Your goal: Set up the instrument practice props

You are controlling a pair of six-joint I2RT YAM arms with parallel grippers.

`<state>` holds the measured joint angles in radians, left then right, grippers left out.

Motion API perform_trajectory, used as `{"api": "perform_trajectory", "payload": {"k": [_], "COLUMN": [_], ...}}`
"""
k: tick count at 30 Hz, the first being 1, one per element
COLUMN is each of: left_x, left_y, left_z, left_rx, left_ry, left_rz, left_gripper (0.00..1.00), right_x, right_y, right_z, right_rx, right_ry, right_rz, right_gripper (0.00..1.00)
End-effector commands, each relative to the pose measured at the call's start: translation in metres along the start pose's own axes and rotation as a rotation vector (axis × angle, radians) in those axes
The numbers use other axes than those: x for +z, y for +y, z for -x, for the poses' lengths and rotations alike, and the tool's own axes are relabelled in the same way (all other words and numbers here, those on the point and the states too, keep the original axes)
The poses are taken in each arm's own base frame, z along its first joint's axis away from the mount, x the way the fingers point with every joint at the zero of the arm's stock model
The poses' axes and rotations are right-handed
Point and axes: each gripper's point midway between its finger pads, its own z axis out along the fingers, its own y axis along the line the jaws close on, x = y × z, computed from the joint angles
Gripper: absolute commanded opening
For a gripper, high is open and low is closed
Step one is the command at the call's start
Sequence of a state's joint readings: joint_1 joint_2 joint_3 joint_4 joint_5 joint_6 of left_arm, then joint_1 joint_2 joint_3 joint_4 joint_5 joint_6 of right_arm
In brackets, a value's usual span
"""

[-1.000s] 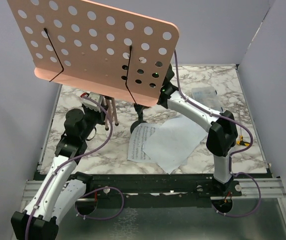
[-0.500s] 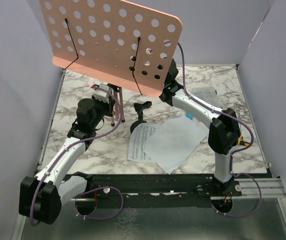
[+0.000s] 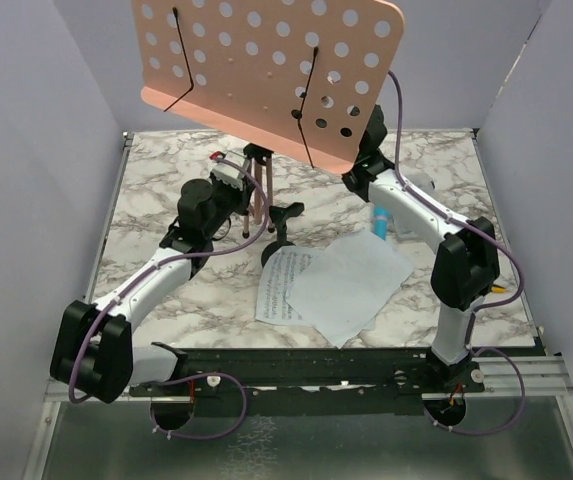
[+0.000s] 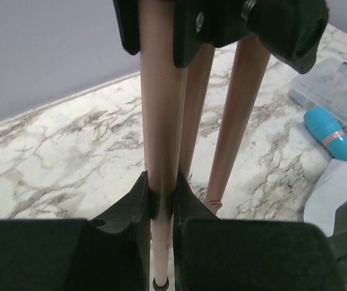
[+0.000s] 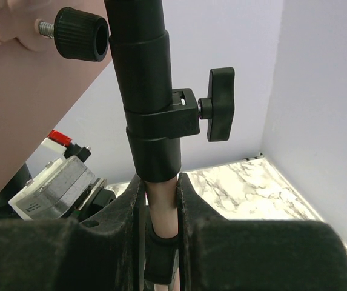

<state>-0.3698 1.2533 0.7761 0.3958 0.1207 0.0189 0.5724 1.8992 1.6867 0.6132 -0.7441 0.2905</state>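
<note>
The pink hole-dotted music stand [image 3: 266, 70] hangs tilted over the back of the table, its folded tripod legs [image 3: 257, 195] off the marble. My left gripper [image 3: 247, 190] is shut on one pink leg [image 4: 160, 121], with the jaws [image 4: 161, 189] pressed against it. My right gripper [image 3: 359, 172], half hidden behind the desk, is shut on the stand's pole [image 5: 161, 212] just under its black collar [image 5: 152, 127]. Two white sheet-music pages [image 3: 351, 285] lie overlapping at the front centre. The blue microphone [image 3: 378, 222] lies beside them. The black mic stand [image 3: 278, 230] stands between the arms.
A clear compartment box [image 3: 418, 188] sits at the back right, also showing in the left wrist view [image 4: 337, 91]. Grey walls close in the table on three sides. The black rail with the arm bases [image 3: 316, 365] runs along the near edge.
Both arms have carried the music stand to the right and toward the back of the table. The left arm has stretched out further. Both grips are unchanged.
</note>
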Motion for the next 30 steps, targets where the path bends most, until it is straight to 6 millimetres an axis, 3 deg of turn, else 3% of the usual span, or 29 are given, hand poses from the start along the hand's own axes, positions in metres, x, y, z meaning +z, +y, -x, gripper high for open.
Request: {"api": "perform_trajectory", "payload": {"k": [1,10,30], "left_x": [0.016,0.019,0.0], "left_y": [0.02,0.02,0.022], "left_z": [0.026,0.014,-0.034], "left_rx": [-0.018,-0.019,-0.063], "left_ry": [-0.09,-0.066,0.043], "left_rz": [0.125,0.131,0.182], "left_gripper": [0.0,0.0,0.0], "right_x": [-0.025,-0.035,-0.034], "right_y": [0.031,0.017,0.019], "right_z": [0.156,0.175,0.213], "right_rx": [-0.233,-0.272,-0.357], "right_ry": [-0.29,-0.288,-0.315], "right_rz": [-0.023,-0.079,-0.07], "right_gripper": [0.01,0.01,0.01]}}
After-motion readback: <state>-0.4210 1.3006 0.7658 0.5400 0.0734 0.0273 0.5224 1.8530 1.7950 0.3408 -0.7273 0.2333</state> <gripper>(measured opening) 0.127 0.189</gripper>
